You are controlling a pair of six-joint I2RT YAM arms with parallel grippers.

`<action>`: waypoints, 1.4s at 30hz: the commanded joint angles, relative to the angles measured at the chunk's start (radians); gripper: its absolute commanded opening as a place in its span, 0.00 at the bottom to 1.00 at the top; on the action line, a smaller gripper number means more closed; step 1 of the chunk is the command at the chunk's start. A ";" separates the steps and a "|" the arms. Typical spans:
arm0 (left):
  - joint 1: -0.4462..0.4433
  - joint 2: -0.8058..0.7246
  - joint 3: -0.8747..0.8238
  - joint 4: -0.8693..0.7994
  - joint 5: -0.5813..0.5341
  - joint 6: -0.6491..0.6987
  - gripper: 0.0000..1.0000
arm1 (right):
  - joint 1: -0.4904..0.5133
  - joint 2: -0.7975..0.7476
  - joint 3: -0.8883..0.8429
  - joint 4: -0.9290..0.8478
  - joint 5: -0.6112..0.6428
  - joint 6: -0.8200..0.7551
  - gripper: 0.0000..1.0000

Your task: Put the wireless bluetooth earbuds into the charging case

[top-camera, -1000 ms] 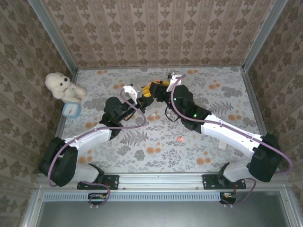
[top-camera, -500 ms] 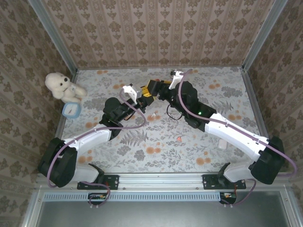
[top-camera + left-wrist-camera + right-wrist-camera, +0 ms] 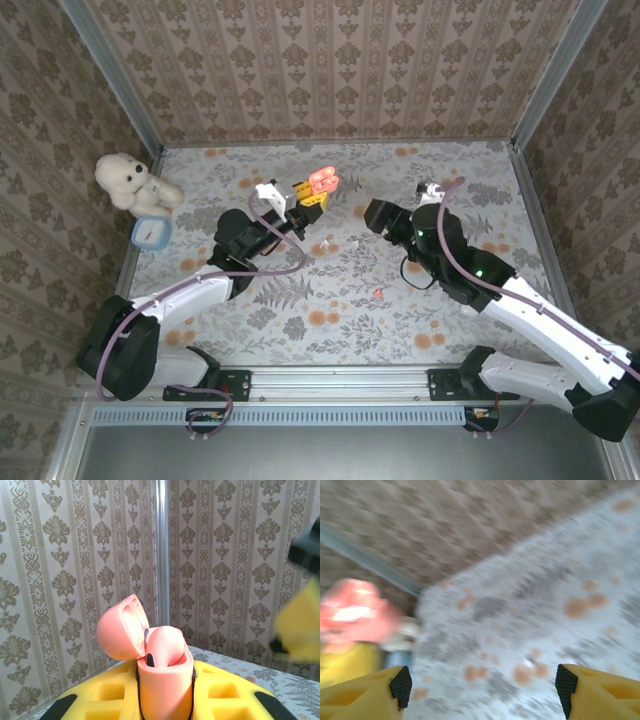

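Brown damask wallpaper point(image 3: 330, 70) closes in three sides of a table point(image 3: 480, 180) spread with a grey and orange floral cloth. Of the things on it, the right arm point(image 3: 540, 310) is the largest and reaches from the near right corner toward the middle. The left arm point(image 3: 190, 290) stretches from the near left corner toward the far centre. A white teddy bear point(image 3: 125, 180) sits in the far left corner, with a small blue-rimmed object point(image 3: 150, 232) just in front of it. The left gripper point(image 3: 312, 194) is clamped on the charging case point(image 3: 322, 181) and holds it above the table near the back wall. In the left wrist view, the pink case stands upright between the yellow fingers point(image 3: 225, 695). Its lid point(image 3: 120, 630) is swung open to the left, and a pink earbud point(image 3: 167, 647) sits in the body with its rounded top showing. The right gripper point(image 3: 375, 213) hovers to the right of the case and apart from it. The right wrist view is blurred but shows its two yellow fingers point(image 3: 365, 690) spread wide with nothing between them, and the case appears there as a pink smear at the left edge. An orange-red earbud point(image 3: 381, 293) lies loose on the cloth near the middle, nearer the arm bases than either gripper and touching neither.
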 commanded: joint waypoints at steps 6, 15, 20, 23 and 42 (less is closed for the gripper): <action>-0.001 -0.051 -0.036 0.011 -0.013 0.036 0.00 | -0.005 0.217 -0.196 -0.285 0.023 0.339 0.72; 0.006 -0.055 -0.040 0.000 -0.007 0.041 0.00 | 0.025 0.459 -0.118 -0.100 -0.106 -0.036 0.67; 0.010 -0.052 -0.030 0.000 0.000 0.037 0.00 | 0.023 0.544 -0.020 -0.181 -0.187 -0.366 0.68; 0.011 -0.052 -0.027 0.001 0.002 0.033 0.00 | 0.020 0.581 0.021 -0.234 -0.249 -0.462 0.68; 0.011 -0.057 -0.031 0.002 -0.003 0.028 0.00 | 0.007 0.700 0.038 -0.339 -0.256 -0.475 0.61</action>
